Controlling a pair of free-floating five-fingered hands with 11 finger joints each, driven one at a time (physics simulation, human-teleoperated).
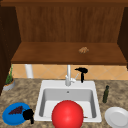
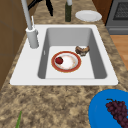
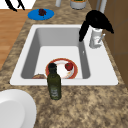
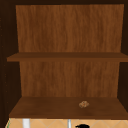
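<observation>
Two black hands. The right hand [image 1: 82, 71] is hovering just beside the faucet [image 1: 68, 75], above the back rim of the sink [image 1: 42, 86]; in the right side view [image 3: 96, 21] its fingers are hanging loose and pointing down, grasping nothing. The left hand [image 1: 28, 115] is floating at the front left, at the edge of the blue plate [image 1: 8, 117], fingers curled in; whether they are touching the plate cannot be told.

One faucet, white, with a side lever, standing at the back of the sink. One white sink basin, holding one red-rimmed plate [image 2: 66, 61] with one small red fruit [image 2: 59, 60] lying on it, and one brown bowl-like piece [image 2: 82, 50] sitting just beside that plate.

One red ball [image 1: 67, 115] is covering the front of the basin in the front view, hiding what lies under it.

One blue plate on the left counter, carrying one bunch of dark grapes [image 2: 118, 111]. One dark green bottle [image 3: 54, 82] is standing upright on the right counter near the sink. One white plate [image 1: 117, 117] is lying at the front right. One potted plant [image 1: 9, 81] is sitting at the far left. One small brown item [image 4: 84, 104] is resting on the lower cabinet shelf [image 4: 50, 108].
</observation>
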